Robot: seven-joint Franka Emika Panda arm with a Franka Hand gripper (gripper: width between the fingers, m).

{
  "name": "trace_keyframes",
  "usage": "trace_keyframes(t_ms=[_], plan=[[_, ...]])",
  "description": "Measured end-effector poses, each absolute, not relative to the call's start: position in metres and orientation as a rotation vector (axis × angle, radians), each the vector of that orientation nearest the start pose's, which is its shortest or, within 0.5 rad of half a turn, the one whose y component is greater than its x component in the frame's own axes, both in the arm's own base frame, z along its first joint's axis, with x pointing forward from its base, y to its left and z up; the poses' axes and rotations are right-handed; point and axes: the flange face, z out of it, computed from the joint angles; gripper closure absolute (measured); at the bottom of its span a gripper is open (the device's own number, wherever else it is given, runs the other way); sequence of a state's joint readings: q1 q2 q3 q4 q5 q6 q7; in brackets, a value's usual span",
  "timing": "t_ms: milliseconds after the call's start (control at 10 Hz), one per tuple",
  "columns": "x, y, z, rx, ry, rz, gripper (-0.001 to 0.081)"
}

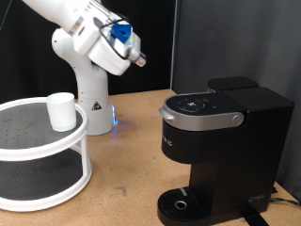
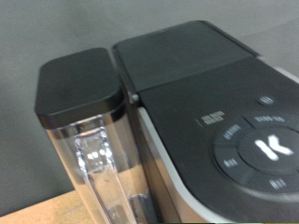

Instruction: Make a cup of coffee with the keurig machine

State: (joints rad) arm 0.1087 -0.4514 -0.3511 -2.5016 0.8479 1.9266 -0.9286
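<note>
The white cup (image 1: 61, 111) stands upright on the top tier of a round white rack (image 1: 28, 141) at the exterior view's left. The black keurig machine (image 1: 221, 141) stands at the right with its silver-grey lid handle (image 1: 202, 119) down and its round drip tray (image 1: 182, 202) bare. My gripper (image 1: 132, 52) hangs in the air at the top centre, above and to the left of the machine, far from the cup. Its fingers point to the right. The wrist view shows no fingers, only the machine's top (image 2: 201, 84), its button ring (image 2: 263, 149) and its clear water tank (image 2: 93, 163).
The white robot base (image 1: 89, 94) stands behind the rack, with a blue light at its foot. The wooden table (image 1: 127, 165) lies between rack and machine. A cable (image 1: 282, 196) runs by the machine at the right edge. A black curtain forms the backdrop.
</note>
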Motion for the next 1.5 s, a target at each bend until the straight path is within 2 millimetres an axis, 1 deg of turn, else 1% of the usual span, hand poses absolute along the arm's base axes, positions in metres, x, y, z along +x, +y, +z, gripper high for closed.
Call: trace_keyframes(t_ms=[100, 300, 400, 500, 700, 900, 1000, 1100, 1200, 1400, 1500], plan=[[0.390, -0.052, 0.454, -2.227, -0.339, -0.454, 0.0806], [0.389, -0.051, 0.450, -2.217, -0.348, -0.427, 0.0806], [0.387, -0.056, 0.448, -2.228, -0.334, -0.423, 0.0806], [0.383, -0.066, 0.446, -2.242, -0.339, -0.471, 0.0806], [0.366, -0.086, 0.443, -2.240, -0.402, -0.611, 0.0806], [0.348, -0.108, 0.447, -2.213, -0.387, -0.697, 0.0806], [0.339, -0.116, 0.451, -2.184, -0.360, -0.701, 0.0806], [0.333, -0.119, 0.454, -2.157, -0.345, -0.692, 0.0806], [0.333, -0.119, 0.453, -2.162, -0.345, -0.694, 0.0806], [0.330, -0.124, 0.451, -2.202, -0.363, -0.684, 0.0806], [0.323, -0.129, 0.452, -2.211, -0.388, -0.674, 0.0806]])
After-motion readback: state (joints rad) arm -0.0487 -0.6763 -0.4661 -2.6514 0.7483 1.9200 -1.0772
